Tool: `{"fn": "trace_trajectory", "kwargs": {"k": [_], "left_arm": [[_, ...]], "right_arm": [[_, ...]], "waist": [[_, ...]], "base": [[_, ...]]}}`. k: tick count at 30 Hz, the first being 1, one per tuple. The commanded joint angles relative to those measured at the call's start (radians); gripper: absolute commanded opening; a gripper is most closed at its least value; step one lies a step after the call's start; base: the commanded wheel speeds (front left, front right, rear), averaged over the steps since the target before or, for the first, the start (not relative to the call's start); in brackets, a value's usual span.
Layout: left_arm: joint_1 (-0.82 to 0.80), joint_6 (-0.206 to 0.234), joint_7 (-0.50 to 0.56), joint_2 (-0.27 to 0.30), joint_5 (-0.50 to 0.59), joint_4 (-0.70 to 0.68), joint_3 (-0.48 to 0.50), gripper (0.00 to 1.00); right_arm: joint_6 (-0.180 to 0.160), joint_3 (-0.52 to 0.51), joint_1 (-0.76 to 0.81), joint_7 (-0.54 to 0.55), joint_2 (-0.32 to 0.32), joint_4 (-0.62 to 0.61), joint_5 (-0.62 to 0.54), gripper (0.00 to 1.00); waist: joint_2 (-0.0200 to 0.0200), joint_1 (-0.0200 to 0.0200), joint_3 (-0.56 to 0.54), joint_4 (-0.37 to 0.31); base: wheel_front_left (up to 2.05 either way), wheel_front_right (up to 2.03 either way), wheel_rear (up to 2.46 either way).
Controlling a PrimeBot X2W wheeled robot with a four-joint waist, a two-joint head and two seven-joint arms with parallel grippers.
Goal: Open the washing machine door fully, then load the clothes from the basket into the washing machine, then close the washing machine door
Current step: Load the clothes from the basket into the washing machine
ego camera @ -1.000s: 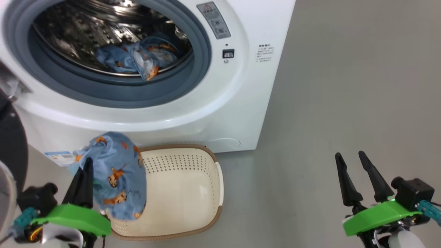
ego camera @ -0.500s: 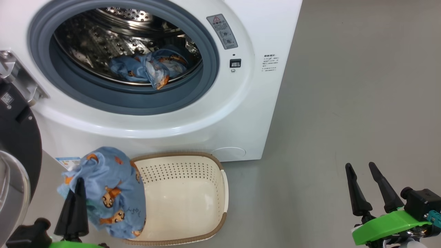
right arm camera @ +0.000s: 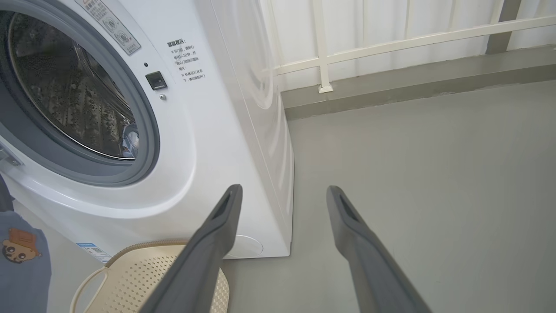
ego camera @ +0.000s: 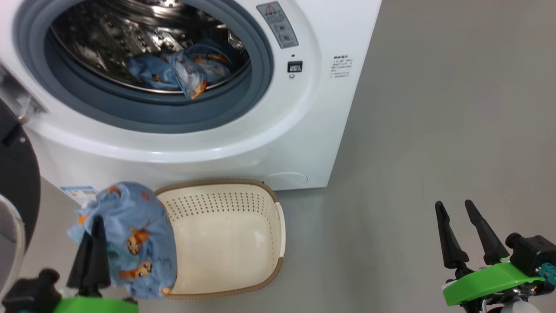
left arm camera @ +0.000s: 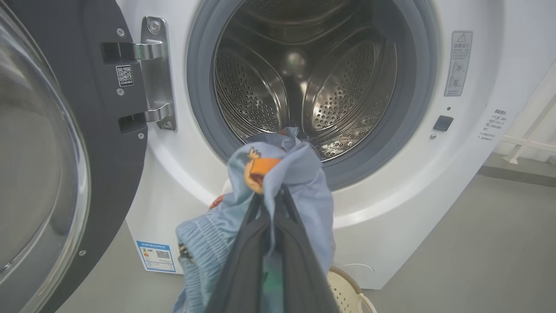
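Observation:
The washing machine (ego camera: 304,130) stands with its door (left arm camera: 108,130) swung open to the left. Light blue clothes (ego camera: 173,71) lie in the steel drum (left arm camera: 304,87). My left gripper (ego camera: 97,221) is shut on another light blue garment (ego camera: 130,243), held over the left end of the basket (ego camera: 260,189). In the left wrist view that garment (left arm camera: 295,174) drapes over the shut fingers (left arm camera: 252,243) in front of the drum opening. My right gripper (ego camera: 453,204) hovers open over the floor at the lower right, holding nothing (right arm camera: 283,191).
A blue label sticker (left arm camera: 156,256) sits low on the machine's front. The open door's black rim (ego camera: 17,174) stands close on my left. Grey floor (ego camera: 434,108) stretches to the right of the machine. White railing (right arm camera: 321,52) runs along the back wall.
The head view has shifted. Against the basket, my left gripper and its garment have drifted slightly left and down the picture. The right gripper has stayed open.

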Motion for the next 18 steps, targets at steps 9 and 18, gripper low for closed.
{"fn": "trace_trajectory", "kwargs": {"k": [9, 18], "left_arm": [[-0.255, -0.003, -0.014, 0.052, -0.03, 0.003, 0.026, 0.0], [-0.595, -0.003, -0.014, 0.115, -0.024, 0.199, 0.022, 0.0]], "right_arm": [[0.002, 0.032, -0.065, -0.005, 0.021, -0.031, -0.004, 1.0], [0.002, 0.058, -0.129, -0.005, 0.051, -0.034, -0.007, 1.0]], "waist": [[0.0, 0.0, 0.106, -0.041], [0.0, 0.0, 0.194, -0.099]], "base": [[0.0, 0.0, 0.0], [0.0, 0.0, 0.0]]}}
